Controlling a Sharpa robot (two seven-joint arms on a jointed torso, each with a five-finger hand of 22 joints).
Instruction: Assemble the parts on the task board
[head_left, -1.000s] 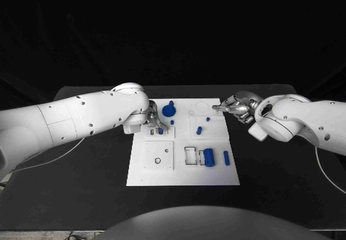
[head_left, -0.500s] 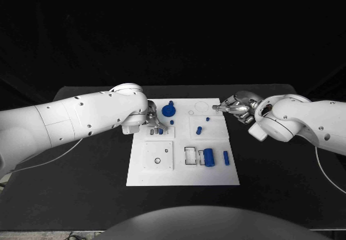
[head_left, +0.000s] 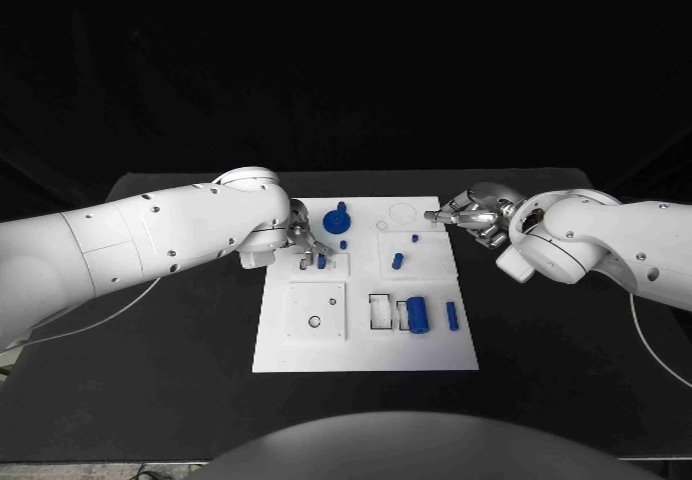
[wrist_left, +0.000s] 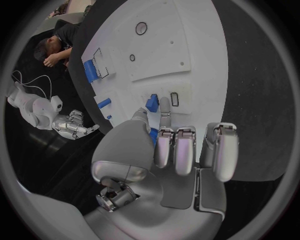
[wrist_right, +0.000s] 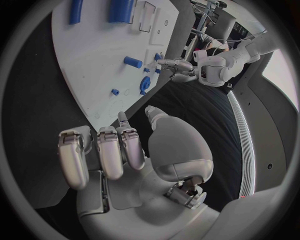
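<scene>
The white task board (head_left: 433, 350) lies in the middle of the black table. My left hand (head_left: 299, 243) hovers over its far left part and has a small blue part (head_left: 320, 262) between thumb and finger, without holding it. In the left wrist view that part (wrist_left: 152, 103) sits just beside a small rectangular slot (wrist_left: 174, 99) in the board (wrist_left: 200, 60). My right hand (head_left: 473, 214) is at the board's far right edge, fingers pointing toward it, holding nothing; the right wrist view shows this hand (wrist_right: 125, 150) with its fingertips apart.
On the board stand a blue round knob (head_left: 339, 217), a short blue peg (head_left: 397, 261) and a tiny peg (head_left: 415, 238). A blue cylinder (head_left: 418, 314) and a blue bar (head_left: 451, 316) lie nearer me. A square plate with a hole (head_left: 316, 308) lies at the board's near left.
My left hand has shifted slightly left over the board. The right hand has not moved.
</scene>
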